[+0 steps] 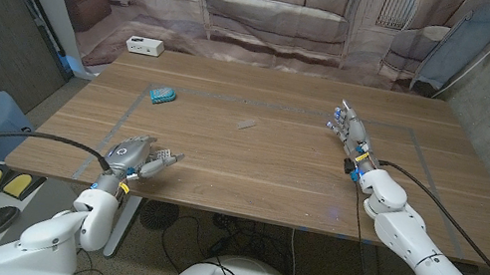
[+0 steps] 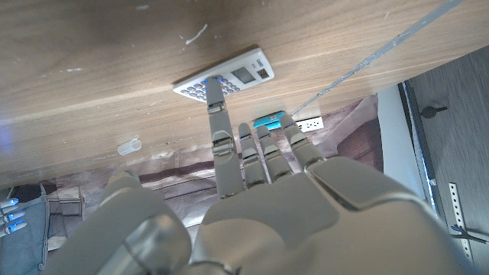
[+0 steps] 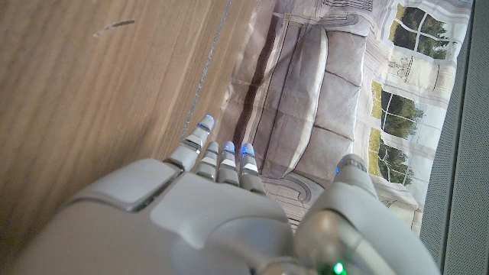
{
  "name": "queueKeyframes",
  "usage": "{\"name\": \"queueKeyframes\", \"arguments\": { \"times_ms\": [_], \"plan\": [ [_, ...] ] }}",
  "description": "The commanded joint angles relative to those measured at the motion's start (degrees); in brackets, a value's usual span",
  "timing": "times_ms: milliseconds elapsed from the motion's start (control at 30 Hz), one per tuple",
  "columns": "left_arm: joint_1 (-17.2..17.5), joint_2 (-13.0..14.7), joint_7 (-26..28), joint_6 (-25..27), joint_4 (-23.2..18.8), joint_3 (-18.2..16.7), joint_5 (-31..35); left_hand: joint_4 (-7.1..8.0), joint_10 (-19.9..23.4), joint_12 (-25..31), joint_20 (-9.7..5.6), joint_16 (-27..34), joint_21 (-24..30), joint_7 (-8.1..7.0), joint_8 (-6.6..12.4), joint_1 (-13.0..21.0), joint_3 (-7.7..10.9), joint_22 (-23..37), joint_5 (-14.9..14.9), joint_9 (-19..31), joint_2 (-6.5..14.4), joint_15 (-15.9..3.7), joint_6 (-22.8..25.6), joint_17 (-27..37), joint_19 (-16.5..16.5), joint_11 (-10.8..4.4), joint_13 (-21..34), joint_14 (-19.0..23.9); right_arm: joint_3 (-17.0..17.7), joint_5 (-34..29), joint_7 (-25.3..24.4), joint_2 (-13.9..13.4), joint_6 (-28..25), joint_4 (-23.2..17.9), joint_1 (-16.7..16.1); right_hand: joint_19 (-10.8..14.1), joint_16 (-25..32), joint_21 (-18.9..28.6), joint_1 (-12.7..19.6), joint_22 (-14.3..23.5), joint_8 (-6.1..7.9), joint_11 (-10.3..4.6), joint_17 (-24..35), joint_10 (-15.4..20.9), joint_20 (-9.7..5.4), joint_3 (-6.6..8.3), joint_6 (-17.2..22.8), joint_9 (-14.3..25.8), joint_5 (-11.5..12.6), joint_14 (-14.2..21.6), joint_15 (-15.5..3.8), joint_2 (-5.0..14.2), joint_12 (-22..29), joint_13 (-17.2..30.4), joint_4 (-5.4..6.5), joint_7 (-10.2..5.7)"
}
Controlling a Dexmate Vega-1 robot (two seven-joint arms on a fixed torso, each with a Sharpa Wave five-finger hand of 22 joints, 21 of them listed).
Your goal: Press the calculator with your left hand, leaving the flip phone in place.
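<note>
A white calculator (image 2: pixel 229 75) with grey keys and a small screen lies on the wooden table (image 1: pixel 258 175) near its front left. My left hand (image 1: pixel 138 157) reaches over it, and one outstretched finger (image 2: pixel 216 103) touches the keys. The other fingers are stretched out beside it and hold nothing. The teal flip phone (image 1: pixel 162 94) lies further back on the left, apart from the hand; it also shows past the fingers as the flip phone (image 2: pixel 267 121). My right hand (image 1: pixel 351 136) hovers edge-down above the table at the right middle with its fingers (image 3: pixel 221 156) straight, holding nothing.
A white box (image 1: pixel 144 45) sits at the back left corner of the table. A small pale scrap (image 1: pixel 247 124) lies mid-table. Thin tape lines (image 1: pixel 115 130) mark the wood. A printed backdrop hangs behind the far edge.
</note>
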Motion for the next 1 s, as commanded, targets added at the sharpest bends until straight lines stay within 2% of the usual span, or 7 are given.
{"name": "queueKeyframes", "arguments": {
  "times_ms": [33, 467, 733, 1000],
  "plan": [
    [0.9, 0.1, 1.8, 0.5, -0.9, -0.1, 0.4, -0.38, 0.5, 0.3, 0.63, 0.5, 0.4, -0.63, -0.22, 0.9, 0.28, 0.3, -0.1, 0.3, 0.1, 0.08, -0.3, 0.1, 0.2, -0.24, 0.1, 0.7, 0.5, 0.3, 0.1, -0.5, 0.5, -0.7, -0.7, 0.2, 0.1, -0.1, -0.2, 0.2, 0.10, 0.28, 0.1, 0.1, 0.24, -0.08, 0.1, 0.2, -0.2, 0.3, 0.26, 0.49, 0.2, 0.2, -0.11, -0.17],
    [0.7, -0.8, 3.4, 0.7, -0.9, 0.1, 1.5, -0.61, 0.7, 0.4, 0.63, 0.4, 0.4, -1.22, -0.83, 1.4, 0.55, 0.3, -0.3, 0.4, 0.6, 0.10, -1.5, 0.1, 0.3, -0.40, 0.1, 0.9, 0.7, 0.5, 0.4, -0.6, 0.8, -0.7, -1.1, 0.4, 0.1, -0.1, -0.1, 0.2, 0.07, 0.21, 0.1, 0.1, 0.44, -0.10, 0.1, 0.2, -0.2, 0.4, 0.24, 0.49, 0.2, 0.2, -0.16, -0.21],
    [2.0, -0.7, 4.9, -0.1, -1.2, -1.6, 1.2, -0.76, 0.9, 0.4, 0.61, 0.4, 0.4, -1.66, -1.05, 1.8, 0.79, 0.3, -0.4, 0.4, 1.0, 0.07, -2.0, 0.1, 0.3, -0.38, 0.1, 1.0, 0.8, 0.5, 0.1, -0.6, 0.8, -1.0, -1.3, 0.4, 0.1, 0.0, -0.2, 0.2, 0.09, 0.23, 0.1, 0.1, 0.41, -0.11, 0.1, 0.2, -0.2, 0.4, 0.28, 0.53, 0.1, 0.2, -0.16, -0.23],
    [1.5, -1.0, 4.5, 0.0, -1.0, -1.7, 1.5, -0.98, 0.9, 0.4, 0.64, 0.4, 0.4, -2.15, -1.36, 2.3, 1.07, 0.3, -0.6, 0.4, 1.4, 0.06, -2.9, 0.1, 0.3, -0.28, 0.2, 1.1, 0.9, 0.4, 0.0, -0.7, 0.9, -1.2, -1.4, 0.8, 0.1, 0.1, -0.2, 0.2, 0.08, 0.34, 0.1, 0.1, 0.17, -0.12, 0.1, 0.2, -0.2, 0.3, 0.30, 0.57, 0.2, 0.3, -0.17, -0.18]
  ]
}}
